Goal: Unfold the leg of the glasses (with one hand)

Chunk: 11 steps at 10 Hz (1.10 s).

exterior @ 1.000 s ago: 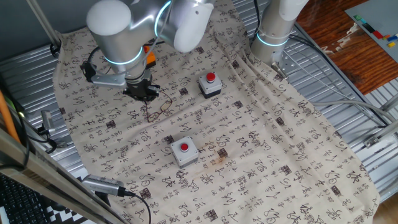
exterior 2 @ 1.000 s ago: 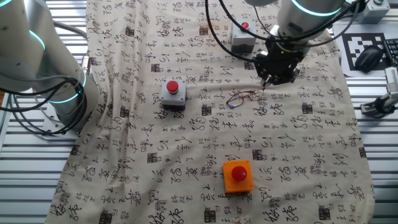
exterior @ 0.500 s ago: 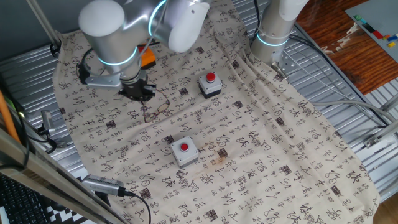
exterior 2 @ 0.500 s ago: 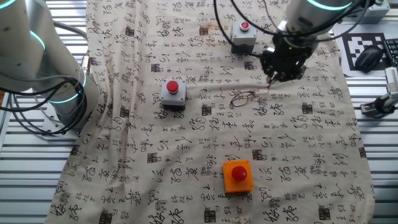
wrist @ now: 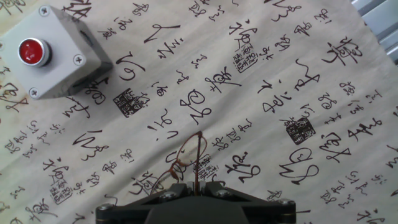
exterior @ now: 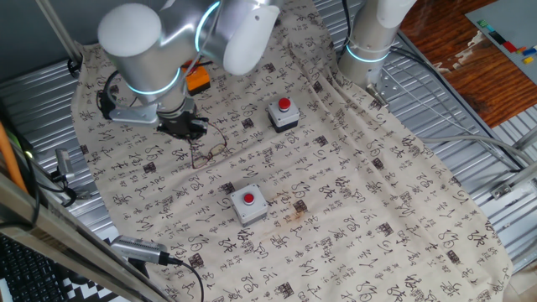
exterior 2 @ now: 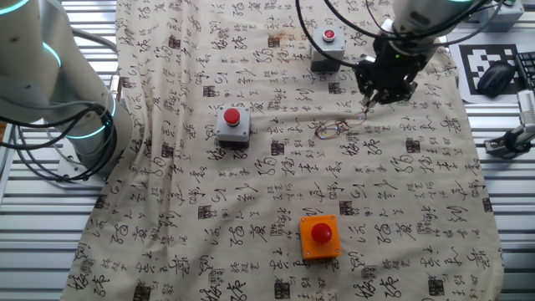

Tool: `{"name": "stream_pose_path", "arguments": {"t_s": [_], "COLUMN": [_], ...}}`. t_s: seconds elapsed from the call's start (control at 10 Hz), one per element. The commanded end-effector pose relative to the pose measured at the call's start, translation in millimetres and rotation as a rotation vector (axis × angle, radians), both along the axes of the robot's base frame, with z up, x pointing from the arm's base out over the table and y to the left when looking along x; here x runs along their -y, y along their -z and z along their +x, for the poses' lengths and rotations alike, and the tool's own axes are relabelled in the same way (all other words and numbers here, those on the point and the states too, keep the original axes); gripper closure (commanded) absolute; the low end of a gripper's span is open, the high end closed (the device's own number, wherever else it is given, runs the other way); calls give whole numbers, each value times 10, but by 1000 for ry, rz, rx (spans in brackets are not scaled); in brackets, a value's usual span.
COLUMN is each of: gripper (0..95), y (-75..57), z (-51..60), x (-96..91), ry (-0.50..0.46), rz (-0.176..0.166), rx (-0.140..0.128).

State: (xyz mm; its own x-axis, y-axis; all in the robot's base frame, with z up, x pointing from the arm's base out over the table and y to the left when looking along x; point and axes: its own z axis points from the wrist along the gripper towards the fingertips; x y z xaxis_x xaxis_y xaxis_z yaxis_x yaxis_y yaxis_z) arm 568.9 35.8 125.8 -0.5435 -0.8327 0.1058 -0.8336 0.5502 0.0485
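Right now the black two-finger gripper (exterior 2: pixel 369 98) is low over the cream cloth printed with black characters (exterior 2: pixel 251 217), its fingers pinched together on one thin leg of the small reddish-brown wire-framed glasses (exterior 2: pixel 332 128). From the other fixed view the glasses hang over the cloth toward its right edge, between the centre and the far edge, with the held leg running up from the frame to the fingertips. In the hand view the frame (wrist: pixel 186 158) lies just ahead of the closed fingertips, and a single thin wire leads straight back between them. A grey box with a red button (exterior 2: pixel 326 48) stands near the far edge, another grey button box (exterior 2: pixel 232 125) sits near the cloth's middle, and an orange button box (exterior 2: pixel 319 235) rests toward the near edge.
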Motion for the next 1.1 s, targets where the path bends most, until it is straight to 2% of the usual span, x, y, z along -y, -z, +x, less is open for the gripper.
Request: {"name": "stream_pose_path", "arguments": {"t_s": [0.1, 0.5, 0.6, 0.8, 0.9, 1.1], "gripper": [950, 950, 760, 760, 570, 570], "y": [26, 87, 87, 86, 85, 73], "z": [-13, 4, 4, 4, 5, 3], "x": [14, 31, 31, 30, 29, 26], "ry": [3, -4, -3, -1, 3, 3], "rz": [1, 0, 1, 4, 8, 11], "rx": [9, 14, 15, 17, 18, 19]}}
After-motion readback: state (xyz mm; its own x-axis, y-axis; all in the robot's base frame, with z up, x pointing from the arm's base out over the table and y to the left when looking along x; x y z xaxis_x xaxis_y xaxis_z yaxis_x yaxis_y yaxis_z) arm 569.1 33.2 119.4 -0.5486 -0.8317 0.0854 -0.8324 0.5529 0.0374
